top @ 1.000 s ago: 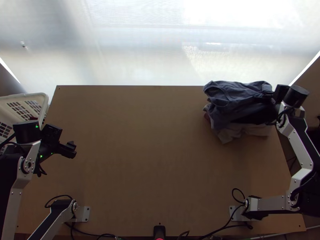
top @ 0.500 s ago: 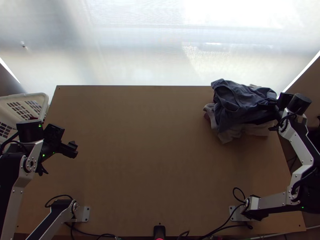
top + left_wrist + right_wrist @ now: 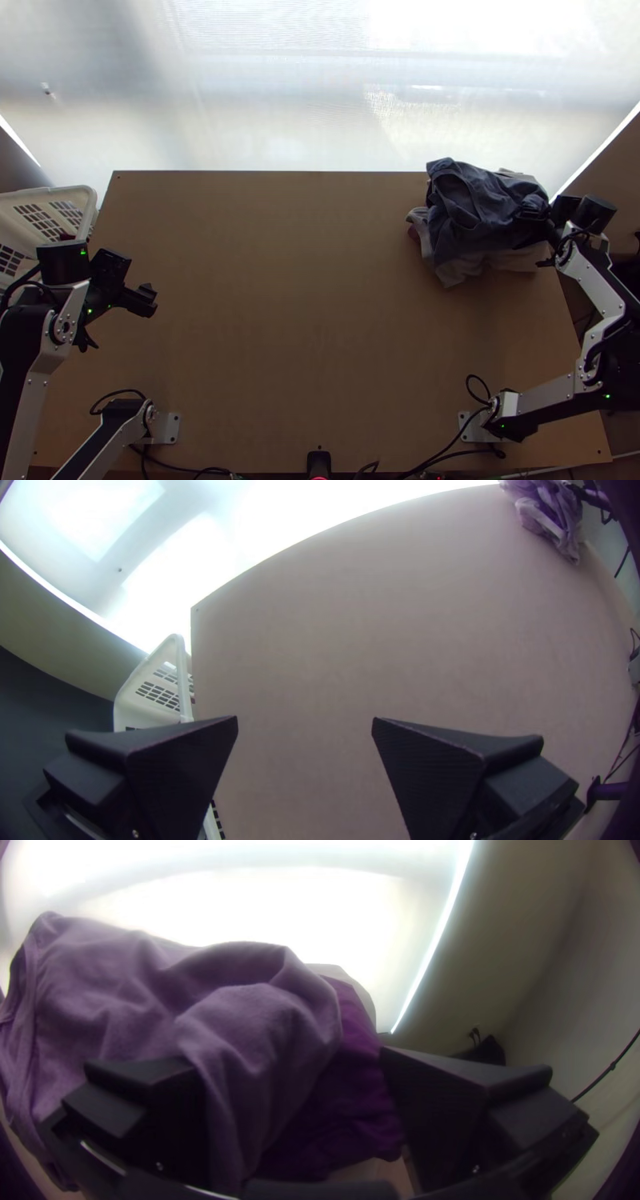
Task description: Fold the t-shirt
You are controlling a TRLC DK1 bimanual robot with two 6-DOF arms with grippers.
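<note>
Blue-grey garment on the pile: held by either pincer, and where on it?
Nothing held. Right pincer is wide open, a fold of the blue-grey garment against one finger but not clamped; left pincer is open, well away from it.

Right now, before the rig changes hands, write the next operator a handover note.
Left gripper: open, empty, over the left of the table.
Right gripper: open at the pile, cloth between its fingers, apparently not clamped.
Blue-grey garment, probably the t-shirt: bunched on paler cloth, far right.
Done: no folding to see.
Left to do: grip it, spread it mid-table, fold.
</note>
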